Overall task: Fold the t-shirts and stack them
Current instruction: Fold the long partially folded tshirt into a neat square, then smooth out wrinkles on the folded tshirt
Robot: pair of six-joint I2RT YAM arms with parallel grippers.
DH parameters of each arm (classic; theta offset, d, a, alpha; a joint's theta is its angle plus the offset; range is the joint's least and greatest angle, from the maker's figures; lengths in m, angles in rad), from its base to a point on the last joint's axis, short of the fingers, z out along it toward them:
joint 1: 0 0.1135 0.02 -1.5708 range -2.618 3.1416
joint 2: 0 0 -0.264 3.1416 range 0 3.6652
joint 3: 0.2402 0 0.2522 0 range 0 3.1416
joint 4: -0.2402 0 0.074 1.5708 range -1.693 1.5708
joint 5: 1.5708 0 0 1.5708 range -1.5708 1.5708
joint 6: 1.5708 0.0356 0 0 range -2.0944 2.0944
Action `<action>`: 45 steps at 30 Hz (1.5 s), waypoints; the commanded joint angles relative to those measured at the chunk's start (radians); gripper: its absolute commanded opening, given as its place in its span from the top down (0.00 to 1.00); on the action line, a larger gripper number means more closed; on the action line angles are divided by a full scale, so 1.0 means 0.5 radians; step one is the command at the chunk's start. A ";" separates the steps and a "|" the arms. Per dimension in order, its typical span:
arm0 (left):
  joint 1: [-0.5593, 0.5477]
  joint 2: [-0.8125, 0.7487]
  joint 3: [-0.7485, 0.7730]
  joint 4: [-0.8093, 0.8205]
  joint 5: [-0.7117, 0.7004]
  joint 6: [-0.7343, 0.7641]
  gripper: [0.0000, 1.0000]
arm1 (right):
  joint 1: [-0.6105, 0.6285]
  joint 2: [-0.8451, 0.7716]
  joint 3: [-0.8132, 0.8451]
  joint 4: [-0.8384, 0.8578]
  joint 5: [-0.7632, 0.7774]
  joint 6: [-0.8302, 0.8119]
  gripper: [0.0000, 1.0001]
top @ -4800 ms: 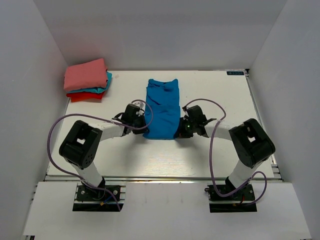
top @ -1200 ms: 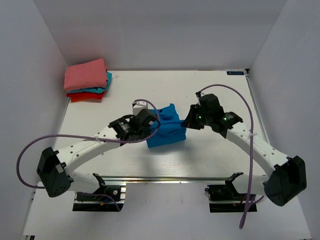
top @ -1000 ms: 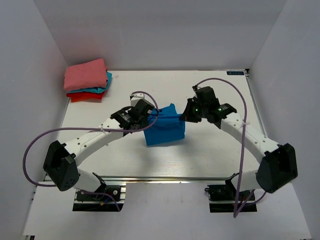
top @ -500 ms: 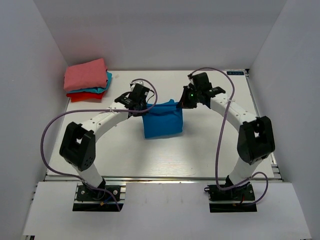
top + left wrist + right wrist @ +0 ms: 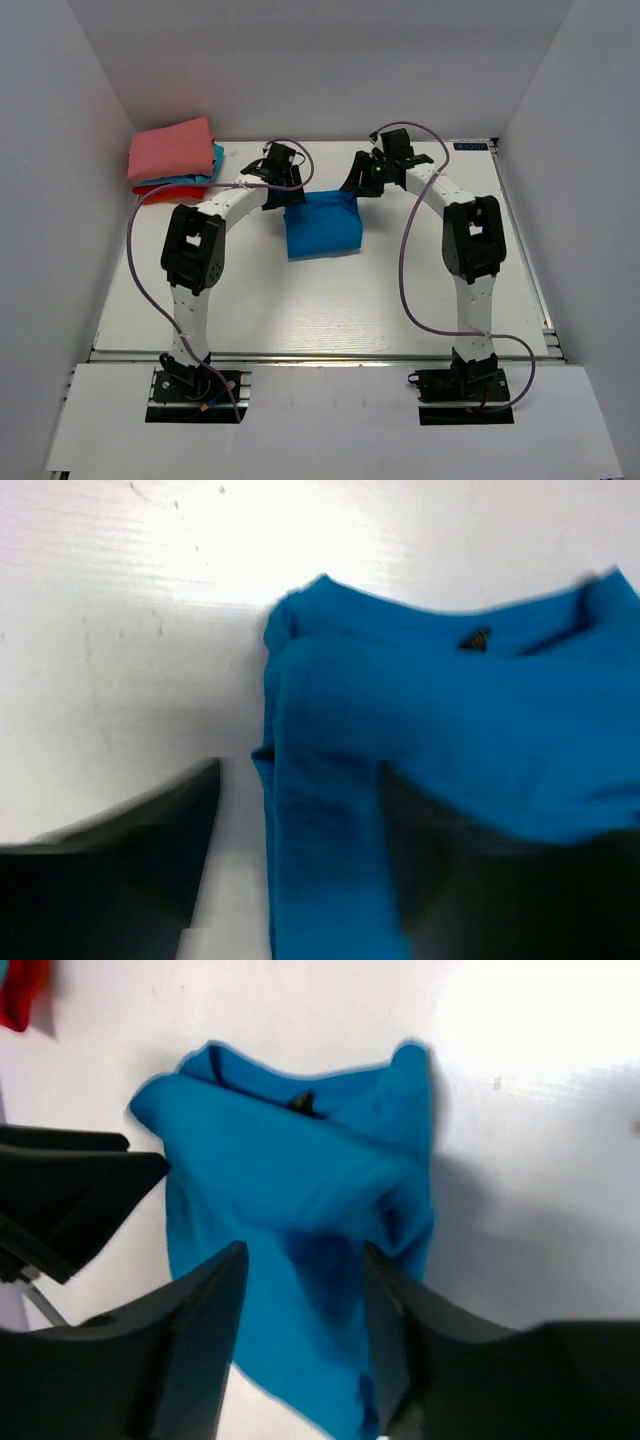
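Observation:
The royal-blue t-shirt (image 5: 322, 228) lies folded into a small rectangle on the white table (image 5: 400, 290). My left gripper (image 5: 284, 195) stands open over its far left corner. My right gripper (image 5: 358, 184) stands open over its far right corner. In the left wrist view the blue shirt (image 5: 420, 710) lies under and between the spread dark fingers (image 5: 120, 870). The right wrist view shows the same shirt (image 5: 290, 1180) between that gripper's parted fingers (image 5: 195, 1350). The pile of folded t-shirts (image 5: 173, 152), salmon-pink over teal over red, sits at the far left corner.
White walls enclose the table on three sides. A small dark label (image 5: 470, 146) is at the far right edge. The left arm's dark gripper body (image 5: 70, 1200) shows at the left of the right wrist view, with a strip of red cloth (image 5: 20, 990) above it.
Both grippers carried the shirt's near edge away from the bases to its far edge, halving the blue shape. Both were shut on the cloth and now stand open, off it.

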 commanded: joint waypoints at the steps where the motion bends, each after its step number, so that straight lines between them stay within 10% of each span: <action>1: 0.087 0.119 0.262 -0.090 0.052 0.001 0.15 | -0.038 0.134 0.263 0.142 -0.198 0.005 0.43; 2: 0.087 0.145 0.360 -0.112 0.052 -0.021 0.12 | -0.050 0.153 0.285 0.169 -0.189 0.005 0.20; 4: 0.133 0.166 0.434 -0.142 0.141 -0.003 0.08 | -0.066 0.178 0.368 0.218 -0.201 0.014 0.10; 15: 0.093 -0.251 -0.028 0.201 0.481 0.111 0.01 | -0.038 -0.310 -0.248 0.463 -0.405 -0.023 0.10; 36: 0.200 0.409 -0.095 0.505 0.828 0.001 0.02 | -0.100 0.494 -0.365 1.261 -0.606 0.489 0.10; 45: 0.201 0.102 0.161 0.352 0.798 0.138 0.00 | -0.087 0.141 -0.224 0.906 -0.557 0.180 0.10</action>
